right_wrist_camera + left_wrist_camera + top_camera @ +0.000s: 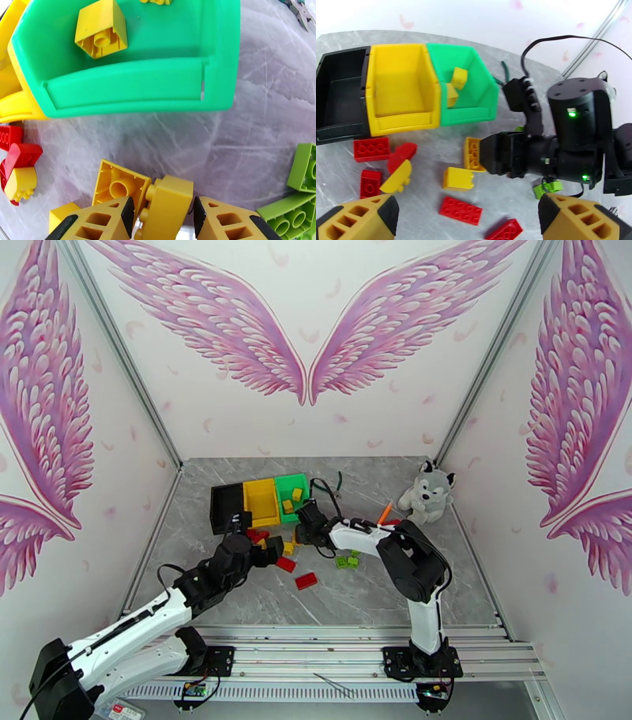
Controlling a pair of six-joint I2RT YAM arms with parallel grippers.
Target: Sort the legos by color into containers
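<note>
Two weak spots, both at the right pincer (162,215). It is narrowed onto a yellow brick (172,201) low over the surface (256,118). The right pad sits flat on the brick's side, but the left pad meets the studded face. That grip rests on bumps, so you should expect the brick could twist or pop out on the lift. An overturned yellow brick (118,187) also touches both the held brick and the left finger. Pull up carelessly and it probably gets dragged or flicked toward the yellow brick beside it. The green bin (130,89) lies directly ahead and holds a yellow cube brick (100,27). The yellow bin (403,118) touching its side has nothing visible inside, and neither does the black bin (339,130) at the far end. Carry straight forward and you likely drop yellow into green again, so check your colour mapping first. Your left pincer (468,209) is spread wide with nothing in it. It hangs over the scattered bricks, with a red brick (371,149) just ahead on its left. The right arm's wrist sits close in front of it, so moving both arms together risks a knock between them. Lime green bricks (304,169) lie near the right pincer's outer side, and a wide swing could scatter them.
</note>
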